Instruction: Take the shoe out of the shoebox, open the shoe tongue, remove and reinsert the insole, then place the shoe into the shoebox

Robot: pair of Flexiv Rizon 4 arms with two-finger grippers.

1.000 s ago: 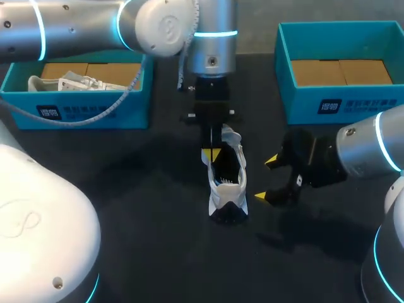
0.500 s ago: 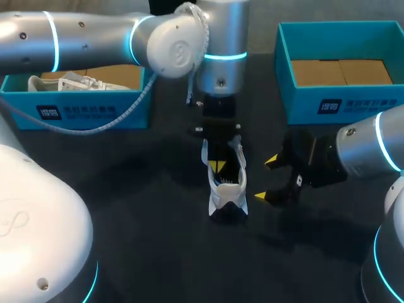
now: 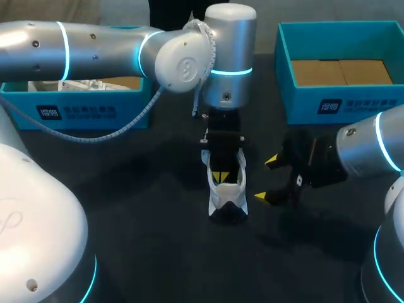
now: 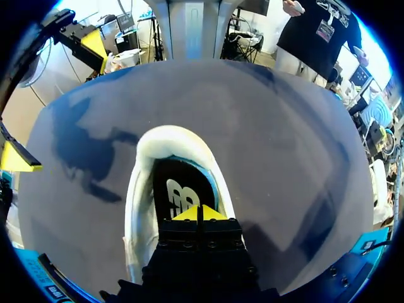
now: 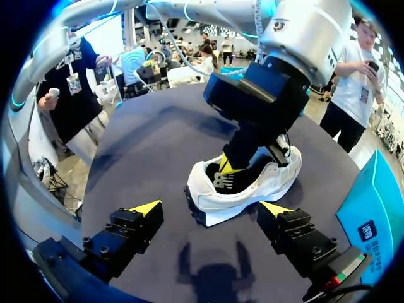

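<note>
A white shoe with a black inside stands on the dark table, at its middle. My left gripper reaches down at a slant into the shoe's opening. In the left wrist view my left gripper is shut, its yellow tips pressed together just over the black insole, which lies inside the white collar. I see nothing pinched between the tips. My right gripper stands open just right of the shoe. In the right wrist view the shoe sits ahead of my open right gripper, apart from both fingers.
A teal shoebox at the back left holds another white shoe. A second teal shoebox at the back right shows only its cardboard floor. My left arm spans the table's back from the left.
My left gripper has moved down from above the tongue side of the shoe's opening into it, toward the heel, staying shut. The shoe and my right arm have not moved.
</note>
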